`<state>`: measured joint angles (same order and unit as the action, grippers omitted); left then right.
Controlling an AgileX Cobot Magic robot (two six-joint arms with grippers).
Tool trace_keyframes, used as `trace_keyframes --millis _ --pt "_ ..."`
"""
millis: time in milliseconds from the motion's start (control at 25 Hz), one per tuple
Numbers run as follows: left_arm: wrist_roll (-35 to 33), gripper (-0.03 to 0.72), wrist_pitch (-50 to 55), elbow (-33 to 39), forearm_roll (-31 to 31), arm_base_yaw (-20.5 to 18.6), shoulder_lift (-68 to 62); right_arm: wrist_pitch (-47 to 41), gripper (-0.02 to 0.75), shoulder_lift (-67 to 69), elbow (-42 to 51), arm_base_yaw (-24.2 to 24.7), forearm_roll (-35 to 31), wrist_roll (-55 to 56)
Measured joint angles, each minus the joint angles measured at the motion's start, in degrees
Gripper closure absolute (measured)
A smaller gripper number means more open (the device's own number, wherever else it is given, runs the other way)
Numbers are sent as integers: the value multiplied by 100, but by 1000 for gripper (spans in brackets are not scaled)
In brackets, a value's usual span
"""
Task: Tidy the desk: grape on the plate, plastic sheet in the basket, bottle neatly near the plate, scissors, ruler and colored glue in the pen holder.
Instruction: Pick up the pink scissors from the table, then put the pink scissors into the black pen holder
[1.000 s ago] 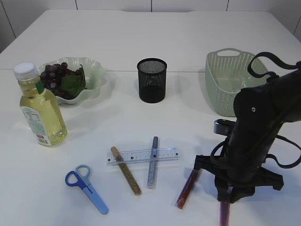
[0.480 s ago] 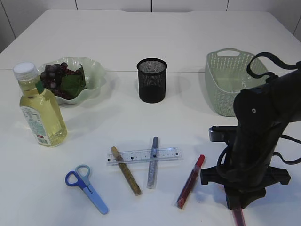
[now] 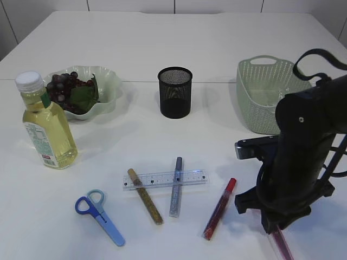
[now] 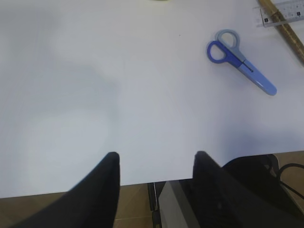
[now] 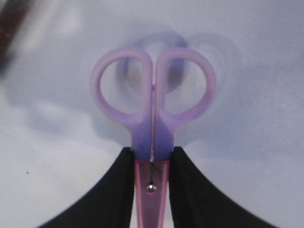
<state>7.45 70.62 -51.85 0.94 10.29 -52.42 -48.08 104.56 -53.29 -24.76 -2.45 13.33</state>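
Note:
My right gripper is shut on purple-handled scissors just below the finger loops; their pink sheathed blades stick out under the gripper at the front right, above the table. Blue scissors, a clear ruler and three glue pens, brown, silver-blue and red, lie at the front middle. The black mesh pen holder stands behind them. Grapes lie on the green plate, the bottle beside it. My left gripper is open over the table's front edge. The plastic sheet is out of view.
The green basket stands at the back right, close behind my right arm. In the left wrist view the blue scissors lie to the upper right, with the ruler's end and the brown glue pen at the corner.
My right arm has shifted to the right with the purple scissors in its grip, uncovering the red glue pen. Nothing on the table has moved.

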Motion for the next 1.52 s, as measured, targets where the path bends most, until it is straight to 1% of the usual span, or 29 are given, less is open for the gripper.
trace_keyframes --millis 360,520,720,840,1040,1200,1400,1520 --pt "0 326 -263 0 0 0 0 782 539 -919 0 0 279 -292" --pt "0 326 -319 0 0 0 0 1341 540 -1363 0 0 426 -323" --pt "0 326 -482 0 8 0 0 2237 540 -1679 0 0 583 -335" --pt "0 326 -699 0 8 0 0 2676 540 -1677 -86 0 713 -335" --pt "0 326 -1199 0 8 0 0 3221 540 -1607 -561 0 955 -345" --pt "0 326 -1563 0 8 0 0 3518 540 -1407 -874 -38 988 -345" --pt "0 326 -1969 0 8 0 0 4145 540 -1093 -1143 -94 1058 -345" --pt "0 326 -2065 0 -2 0 -4 4366 540 -771 -1415 -94 1229 -345"
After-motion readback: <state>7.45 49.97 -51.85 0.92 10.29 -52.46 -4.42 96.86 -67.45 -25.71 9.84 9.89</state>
